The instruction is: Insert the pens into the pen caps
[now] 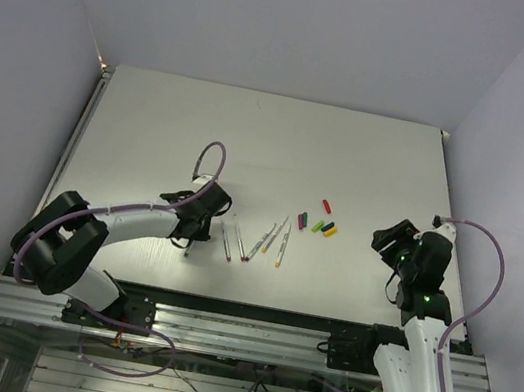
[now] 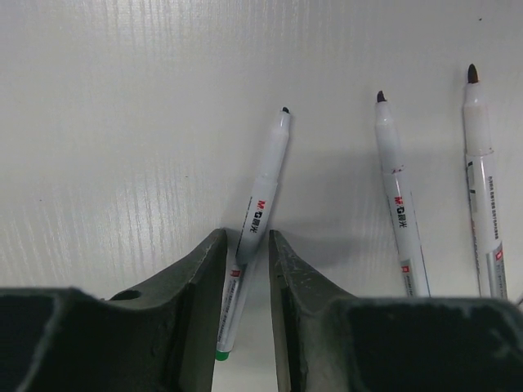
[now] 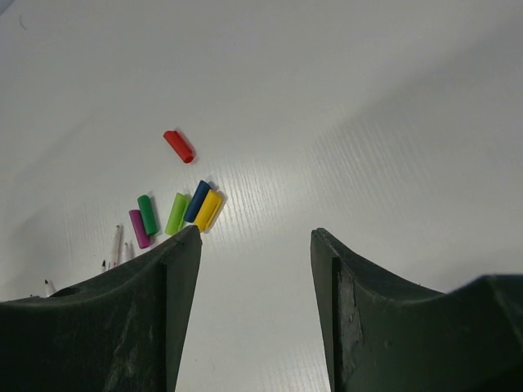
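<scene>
Left gripper (image 2: pixel 248 238) sits low on the table (image 2: pixel 122 122), its jaws narrowed to a slim gap around a green-ended pen (image 2: pixel 265 175), not quite pinching it as far as I can see. Five more pens (image 2: pixel 398 204) lie to its right. Right gripper (image 3: pixel 255 237) hangs wide open and empty, with the caps (image 3: pixel 207 210) ahead and to its left.

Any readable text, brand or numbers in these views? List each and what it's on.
"M" in red, then dark characters too blurred to read: on the leftmost pen in the left wrist view.
Similar red-and-dark mark, too blurred to read: on the middle pen.
Fine print and a small red square, too small to read: on the rightmost pen.
Pen caps: no print visible.
</scene>
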Controlling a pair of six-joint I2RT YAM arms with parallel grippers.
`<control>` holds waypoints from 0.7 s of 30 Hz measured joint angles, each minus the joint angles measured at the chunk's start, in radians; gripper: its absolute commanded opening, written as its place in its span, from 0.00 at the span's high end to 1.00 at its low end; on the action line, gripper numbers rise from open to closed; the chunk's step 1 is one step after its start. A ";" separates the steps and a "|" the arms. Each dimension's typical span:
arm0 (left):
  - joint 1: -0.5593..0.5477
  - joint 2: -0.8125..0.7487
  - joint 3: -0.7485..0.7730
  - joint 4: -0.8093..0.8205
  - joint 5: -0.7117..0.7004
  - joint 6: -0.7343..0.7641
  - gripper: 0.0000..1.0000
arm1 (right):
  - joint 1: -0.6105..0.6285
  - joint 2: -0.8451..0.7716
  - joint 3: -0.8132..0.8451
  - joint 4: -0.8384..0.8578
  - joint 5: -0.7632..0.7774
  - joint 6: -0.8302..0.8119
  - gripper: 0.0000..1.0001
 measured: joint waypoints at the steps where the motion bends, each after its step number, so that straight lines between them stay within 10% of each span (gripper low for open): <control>1: 0.001 -0.001 -0.001 0.000 0.000 0.000 0.65 | 0.000 0.002 0.000 0.000 0.000 0.000 0.44; 21: 0.003 -0.043 -0.044 0.008 0.029 -0.072 0.53 | 0.000 0.008 0.000 0.009 -0.003 0.004 0.44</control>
